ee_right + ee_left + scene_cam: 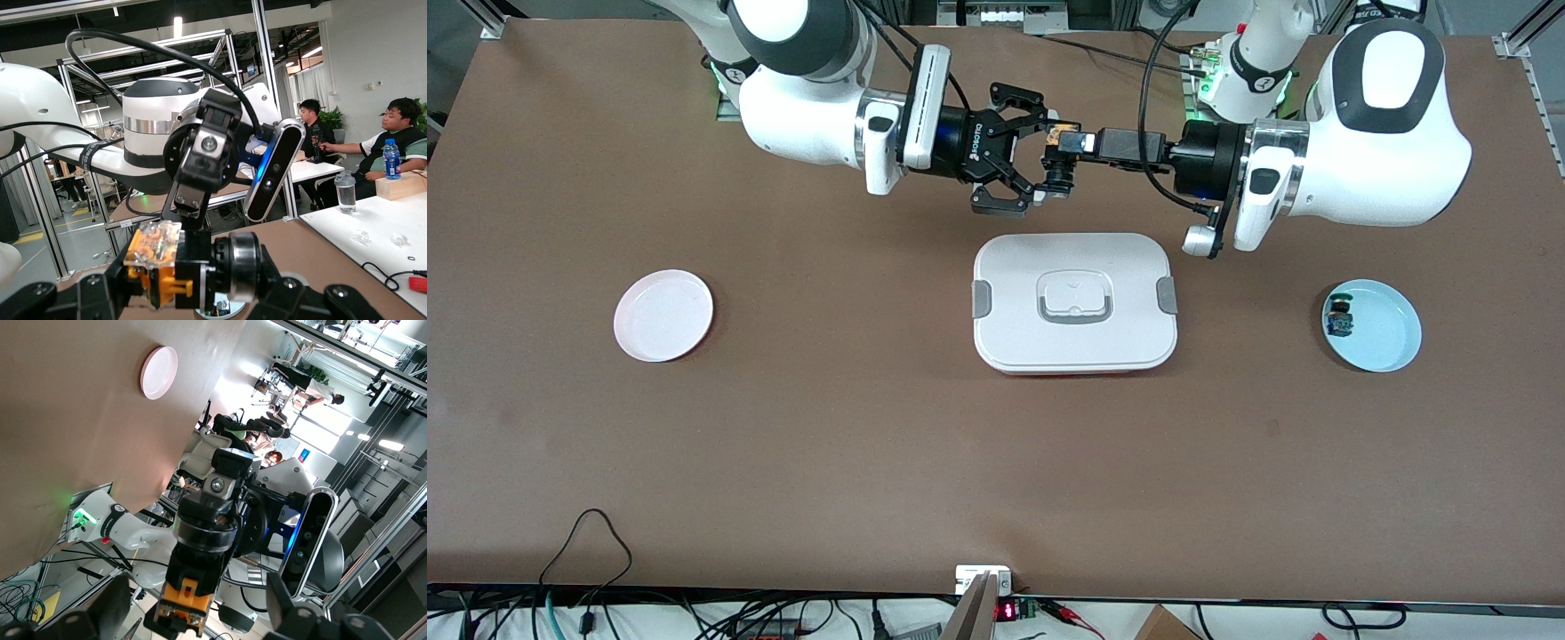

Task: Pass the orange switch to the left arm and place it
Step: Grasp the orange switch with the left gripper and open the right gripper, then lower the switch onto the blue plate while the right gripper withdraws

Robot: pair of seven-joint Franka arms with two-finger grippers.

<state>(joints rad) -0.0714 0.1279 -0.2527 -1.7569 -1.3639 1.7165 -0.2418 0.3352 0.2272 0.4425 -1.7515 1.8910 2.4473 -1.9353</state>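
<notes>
Right pincer point(1080, 144): clenched on the orange switch point(1060, 162), held in the air above the bare strip of table point(871, 444) between the box point(1074, 302) and the edge where the arm bases stand.
Left pincer point(1021, 149): released, its fingers splayed wide around the switch; no contact that I can make out.
Switch axis: in the front view it seems to lie across the line of the two arms, orange part at one of the right pincer's tips, black barrel point(227, 267) at the other.
Which way to close: the switch sits straight ahead of the left pincer, between its fingers point(1000, 200), so closing should catch it.
Box: lid shut, mid-table, not under the handover point.
Plates: pink plate point(663, 315) toward the right arm's end, bare; blue plate point(1373, 324) toward the left arm's end, holding a small blue-and-green component point(1339, 317).
</notes>
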